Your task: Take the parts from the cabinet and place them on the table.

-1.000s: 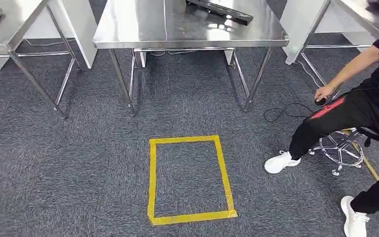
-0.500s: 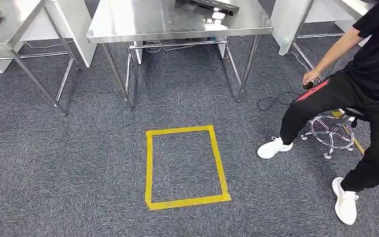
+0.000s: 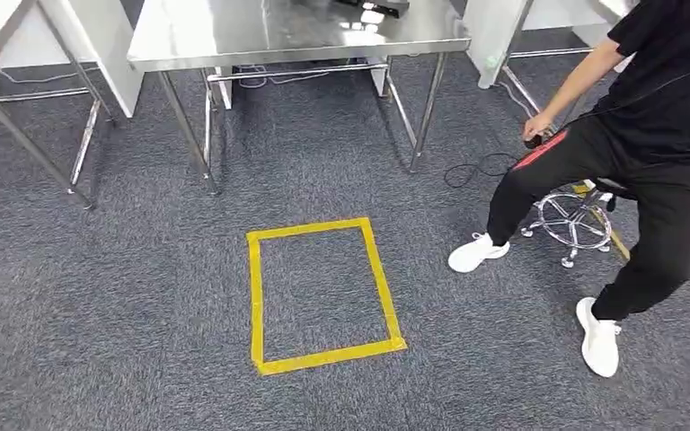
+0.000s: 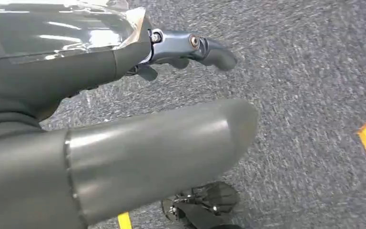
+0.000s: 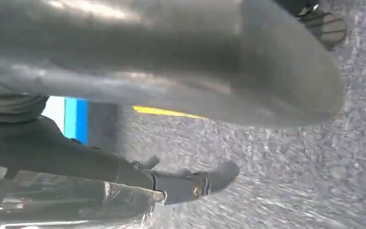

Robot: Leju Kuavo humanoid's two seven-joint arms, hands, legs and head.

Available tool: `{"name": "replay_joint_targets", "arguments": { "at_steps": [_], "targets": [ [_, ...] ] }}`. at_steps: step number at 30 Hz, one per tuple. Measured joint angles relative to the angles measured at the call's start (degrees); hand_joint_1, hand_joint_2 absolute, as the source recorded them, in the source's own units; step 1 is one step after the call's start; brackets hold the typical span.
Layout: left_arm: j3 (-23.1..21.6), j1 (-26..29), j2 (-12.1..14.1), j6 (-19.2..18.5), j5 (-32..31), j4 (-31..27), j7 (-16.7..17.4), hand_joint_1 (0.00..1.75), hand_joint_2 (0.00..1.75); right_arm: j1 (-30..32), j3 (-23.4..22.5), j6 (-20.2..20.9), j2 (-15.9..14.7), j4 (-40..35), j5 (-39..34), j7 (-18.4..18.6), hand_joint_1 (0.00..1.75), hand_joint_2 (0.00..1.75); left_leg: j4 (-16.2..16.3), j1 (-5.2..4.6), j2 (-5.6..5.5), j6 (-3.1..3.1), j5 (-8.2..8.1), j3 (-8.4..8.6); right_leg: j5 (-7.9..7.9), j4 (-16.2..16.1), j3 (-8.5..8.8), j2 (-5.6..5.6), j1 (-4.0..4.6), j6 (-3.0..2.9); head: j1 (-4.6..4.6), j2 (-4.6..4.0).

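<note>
Camera-shifted leftward, bench lies upper left; clear plastic wraps left hand, more wraps right hand, both open and empty; carrying nothing, the next move calling for an approach to the bench.

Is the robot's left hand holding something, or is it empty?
Empty: the left hand is open, with shiny clear plastic wrapped over it.

The left hand has a thick, smooth grey thumb with a rounded tip and a darker finger jointed by a brass-coloured screw, and the right hand shows the same build.
</note>
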Motion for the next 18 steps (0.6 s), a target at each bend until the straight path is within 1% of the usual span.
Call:
{"name": "replay_joint_targets", "arguments": {
  "at_steps": [1, 2, 3, 4, 5, 6, 7, 8, 9, 10, 11, 12, 13, 14, 15, 16, 17, 18],
  "targets": [
    [0.0, 0.0, 0.0, 0.0, 0.0, 0.0, 0.0, 0.00, 0.00, 0.0, 0.0, 0.0, -0.1, 0.0, 0.0, 0.0, 0.00, 0.00, 0.0, -0.04, 0.69, 0.00, -0.01, -0.04, -1.82, 5.2, -2.74, -0.10, -0.07, 0.02, 0.00, 0.00],
    [0.0, 0.0, -0.1, 0.0, 0.0, 0.0, 0.0, 0.00, 0.00, 0.1, 0.0, 0.0, -0.2, 0.0, 0.0, 0.0, 0.00, 0.00, 0.0, -0.08, 1.32, -0.02, -0.02, -0.11, -2.77, 9.2, -5.02, -0.16, -0.16, 0.36, 0.00, 0.00],
    [0.0, 0.0, -0.1, 0.0, 0.0, 0.0, 0.1, 0.00, 0.00, 0.2, 0.0, 0.0, -0.2, 0.0, 0.0, 0.1, 0.00, 0.00, 0.1, -0.07, 1.83, -0.07, -0.05, -0.08, -2.51, 10.5, -5.91, -0.27, -0.35, 0.90, 0.00, 0.00],
    [0.0, 0.0, -0.1, 0.0, 0.0, 0.0, 0.1, 0.00, 0.00, 0.4, 0.0, 0.0, -0.2, 0.0, 0.0, 0.1, 0.00, 0.00, 0.1, 0.03, 2.32, -0.15, -0.10, 0.00, -1.22, 8.8, -5.37, -0.46, -0.65, 1.68, 0.00, 0.00],
    [0.0, 0.0, -0.2, 0.0, 0.0, 0.0, 0.1, 0.00, 0.00, 0.4, 0.0, 0.0, -0.2, 0.0, 0.0, 0.2, 0.00, 0.00, 0.1, 0.19, 2.79, -0.34, -0.18, 0.13, 1.05, 4.5, -3.51, -0.84, -1.02, 2.68, 0.00, 0.00],
    [0.0, -0.1, -0.3, 0.0, 0.0, 0.0, 0.1, 0.00, 0.00, 0.4, 0.0, 0.0, -0.3, 0.0, 0.0, 0.2, 0.00, 0.00, 0.3, 0.44, 3.31, -0.68, -0.35, 0.28, 3.65, -1.4, -0.74, -1.78, -1.35, 3.64, 0.00, 0.00],
    [0.0, -0.1, -0.3, 0.0, 0.0, 0.0, 0.1, 0.00, 0.00, 0.4, 0.0, 0.0, -0.3, 0.0, 0.0, 0.2, 0.00, 0.00, 0.7, 0.31, 3.68, -1.25, -0.61, 0.36, 5.69, -6.8, 1.83, -4.18, -1.69, 4.35, 0.04, 0.00],
    [0.0, -0.1, -0.1, 0.0, 0.0, 0.0, 0.1, 0.00, 0.00, 0.2, 0.0, 0.0, 0.0, 0.0, 0.1, 0.2, 0.00, 0.00, 1.1, -0.27, 4.00, -1.89, -1.01, 0.40, 6.00, -7.4, 1.64, -5.98, -1.28, 3.82, 0.24, 0.00],
    [0.0, -0.1, -0.2, 0.0, 0.0, 0.0, 0.1, 0.00, 0.00, 0.1, 0.0, 0.0, -0.1, 0.0, 0.1, 0.2, 0.00, 0.00, 1.1, -0.19, 4.39, -2.27, -1.14, 0.45, 6.22, -7.4, 1.55, -4.60, -1.02, 2.79, 0.22, 0.00],
    [0.0, -0.3, -0.2, 0.0, 0.0, -0.1, 0.1, 0.00, 0.00, 0.1, 0.0, 0.0, -0.1, 0.0, 0.1, 0.2, 0.00, 0.00, 1.0, -0.27, 4.74, -2.49, -1.16, 0.67, 6.17, -7.3, 1.21, -4.18, -1.04, 2.01, -0.18, 0.00],
    [0.0, -0.3, -0.2, 0.1, 0.0, -0.1, 0.1, 0.00, 0.00, 0.2, 0.0, 0.0, -0.1, 0.0, 0.2, 0.2, 0.00, 0.00, 0.8, -0.10, 5.17, -2.60, -1.09, 0.86, 6.18, -7.1, 1.00, -3.67, -0.94, 1.64, -0.22, 0.00],
    [0.0, -0.3, -0.2, 0.1, 0.0, -0.1, 0.1, 0.00, 0.00, 0.2, 0.0, 0.0, -0.1, 0.0, 0.2, 0.2, 0.00, 0.00, 0.8, 0.16, 5.69, -2.98, -1.11, 0.92, 6.37, -7.1, 0.95, -3.04, -1.00, 1.15, -0.20, 0.00],
    [0.0, -0.4, -0.2, 0.1, 0.0, -0.2, 0.1, 0.00, 0.00, 0.2, 0.0, 0.0, -0.1, 0.0, 0.2, 0.2, 0.00, 0.00, 1.4, 0.59, 4.38, -3.42, -1.88, 0.70, 6.64, -7.2, 1.48, -2.44, -1.60, 0.65, -0.33, 0.00],
    [0.0, -0.5, -0.2, 0.1, 0.0, -0.2, 0.1, 0.00, 0.00, 0.1, 0.0, 0.0, 0.0, 0.0, 0.2, 0.2, 0.00, 0.00, 3.8, 0.58, 1.84, -3.36, -4.16, -0.33, 6.92, -7.2, 1.33, -2.00, -1.44, 0.17, -0.39, 0.00],
    [0.0, -0.4, -0.2, 0.1, 0.0, -0.2, 0.1, 0.00, 0.00, 0.2, 0.0, 0.0, -0.1, 0.0, 0.2, 0.3, 0.00, 0.00, 8.3, 0.47, 0.51, -3.22, -7.00, -2.23, 7.06, -7.2, 1.15, -1.48, -1.23, -0.23, -0.50, 0.00],
    [0.0, -0.3, -0.2, 0.1, 0.0, -0.2, 0.1, 0.00, 0.00, 0.1, 0.0, 0.0, 0.0, 0.0, 0.3, 0.3, 0.00, 0.00, 13.6, 0.42, -0.08, -3.17, -9.51, -4.68, 7.14, -7.2, 0.95, -0.87, -0.97, -0.51, -0.55, 0.00],
    [0.0, -0.3, -0.2, 0.1, 0.0, -0.2, 0.1, 0.00, 0.00, 0.1, 0.0, 0.0, 0.0, 0.0, 0.3, 0.3, 0.00, 0.00, 17.9, 0.40, -0.30, -3.05, -10.99, -6.82, 7.15, -7.1, 0.82, -0.16, -0.66, -0.53, -0.55, 0.00],
    [0.0, -0.2, -0.2, 0.1, 0.0, -0.2, 0.1, 0.00, 0.00, 0.2, 0.0, 0.0, 0.1, 0.0, 0.4, 0.3, 0.00, 0.00, 20.1, 0.35, -0.35, -2.86, -11.12, -8.02, 7.25, -7.1, 0.80, 0.51, -0.42, -0.71, -0.57, 0.00]
  ]
}}
